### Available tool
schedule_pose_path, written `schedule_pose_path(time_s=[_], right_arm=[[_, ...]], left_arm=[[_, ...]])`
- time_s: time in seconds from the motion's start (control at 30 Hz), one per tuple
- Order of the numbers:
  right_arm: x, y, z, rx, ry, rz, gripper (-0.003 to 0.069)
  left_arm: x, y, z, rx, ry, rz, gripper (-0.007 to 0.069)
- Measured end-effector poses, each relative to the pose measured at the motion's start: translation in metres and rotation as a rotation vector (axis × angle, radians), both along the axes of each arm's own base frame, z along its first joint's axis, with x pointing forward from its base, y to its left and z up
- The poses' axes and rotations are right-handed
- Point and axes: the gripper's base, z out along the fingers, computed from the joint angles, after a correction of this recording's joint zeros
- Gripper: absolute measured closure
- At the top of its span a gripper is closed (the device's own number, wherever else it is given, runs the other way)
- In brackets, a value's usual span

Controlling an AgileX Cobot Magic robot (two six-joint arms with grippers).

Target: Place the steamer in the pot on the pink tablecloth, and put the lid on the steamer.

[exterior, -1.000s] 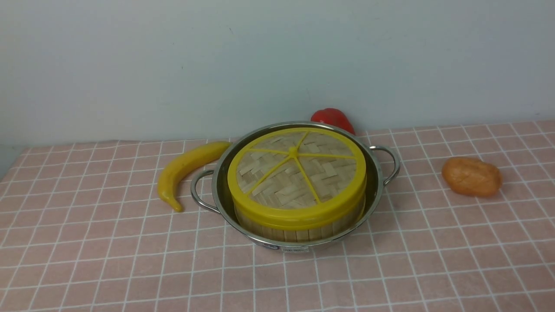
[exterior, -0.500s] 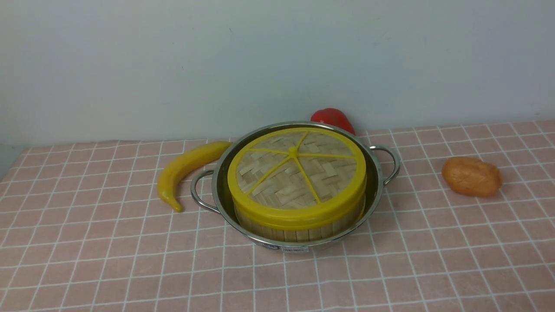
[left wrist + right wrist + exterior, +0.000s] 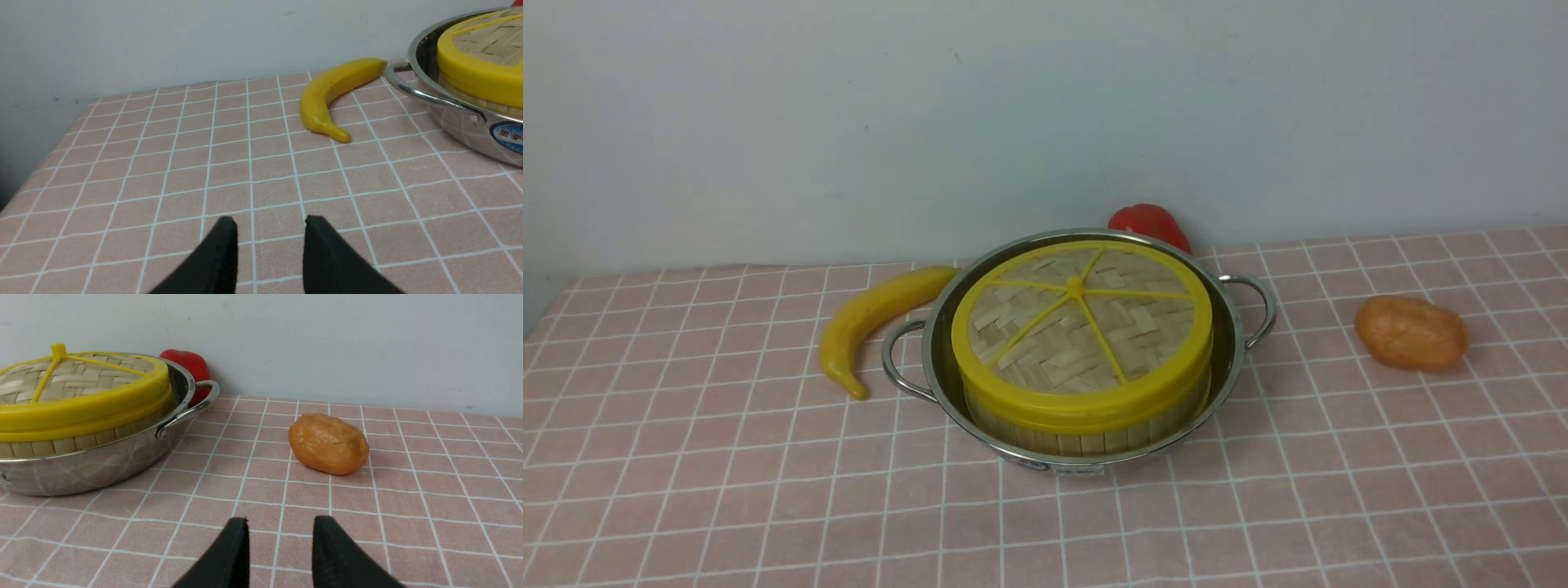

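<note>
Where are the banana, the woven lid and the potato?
banana (image 3: pixel 870 321), front view, middle of its curve.
lid (image 3: pixel 1078 327), front view, woven top near the hub.
potato (image 3: pixel 1411 332), front view, its middle.

A plain pale grey-blue wall (image 3: pixel 849 122) fills the upper half of the frame, matte and evenly lit, with a few faint marks. The tabletop (image 3: pixel 547 282) meets it along a line across the middle, its left edge falling into shadow.

Staged tabletop, pink tablecloth (image 3: pixel 686 457), bare wall (image 3: pixel 849 122)
</note>
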Motion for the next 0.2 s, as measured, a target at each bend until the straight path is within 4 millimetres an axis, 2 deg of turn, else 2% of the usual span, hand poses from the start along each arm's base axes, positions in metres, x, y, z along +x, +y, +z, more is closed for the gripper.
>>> schedule_pose_path(time_s=[0.2], right_arm=[[0.0000,0.0000,0.0000,0.000,0.000,0.000,0.0417]], left_arm=[[0.0000,0.0000,0.0000,0.000,0.000,0.000,0.0383]])
